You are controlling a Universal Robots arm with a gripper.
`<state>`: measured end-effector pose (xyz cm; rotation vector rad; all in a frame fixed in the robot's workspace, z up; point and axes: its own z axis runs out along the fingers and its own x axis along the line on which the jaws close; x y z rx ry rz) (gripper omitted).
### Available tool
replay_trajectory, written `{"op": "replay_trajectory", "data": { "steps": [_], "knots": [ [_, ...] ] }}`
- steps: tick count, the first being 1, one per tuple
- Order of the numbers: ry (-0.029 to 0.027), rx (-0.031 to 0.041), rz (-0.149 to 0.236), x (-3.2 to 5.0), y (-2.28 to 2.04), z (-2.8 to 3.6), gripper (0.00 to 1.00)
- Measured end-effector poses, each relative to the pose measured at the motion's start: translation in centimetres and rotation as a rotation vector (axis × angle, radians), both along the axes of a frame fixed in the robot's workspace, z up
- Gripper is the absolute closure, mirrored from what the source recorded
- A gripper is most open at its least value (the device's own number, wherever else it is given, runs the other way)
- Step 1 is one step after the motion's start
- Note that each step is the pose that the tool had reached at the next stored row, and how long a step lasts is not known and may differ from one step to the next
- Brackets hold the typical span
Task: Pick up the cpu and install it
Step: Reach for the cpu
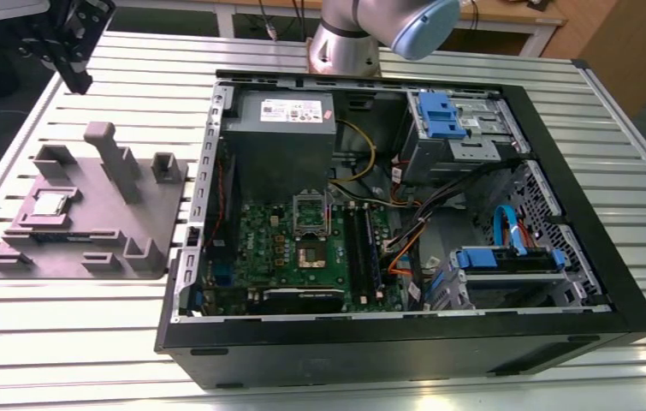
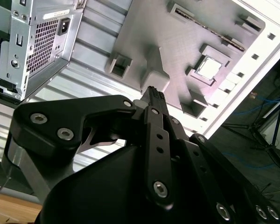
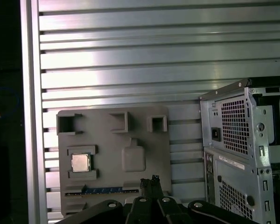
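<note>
Exterior view puts the gripper point(image 1: 75, 84) high over the slatted aluminium table point(image 1: 643, 171), off the far corner of the grey fixture tray point(image 1: 151, 214) and well apart from everything on it. Its fingertips are drawn together with nothing between them. The cpu point(image 1: 49, 204) lies flat in a square pocket of that tray, near the edge away from the open computer case point(image 1: 414, 334), and it shows in the 2 wrist views as well, silver top up. The CPU socket point(image 1: 311, 231) on the motherboard looks empty, so I judge the pick-up not yet begun. With the fingers together, coming down would press on the chip's lid instead of straddling it. The pocket's raised rim could catch a fingertip, and the tall post point(image 1: 111, 154) stands near enough to be clipped. A tilted grasp could later damage the socket contacts.
</note>
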<state>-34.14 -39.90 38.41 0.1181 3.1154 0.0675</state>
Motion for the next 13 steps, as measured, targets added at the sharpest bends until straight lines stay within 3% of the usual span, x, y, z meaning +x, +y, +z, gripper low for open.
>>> {"op": "replay_trajectory", "data": {
  "steps": [13],
  "knots": [
    [0.0006, 0.0000, 0.000, -0.32, 0.00, -0.15, 0.90]
  ]
}}
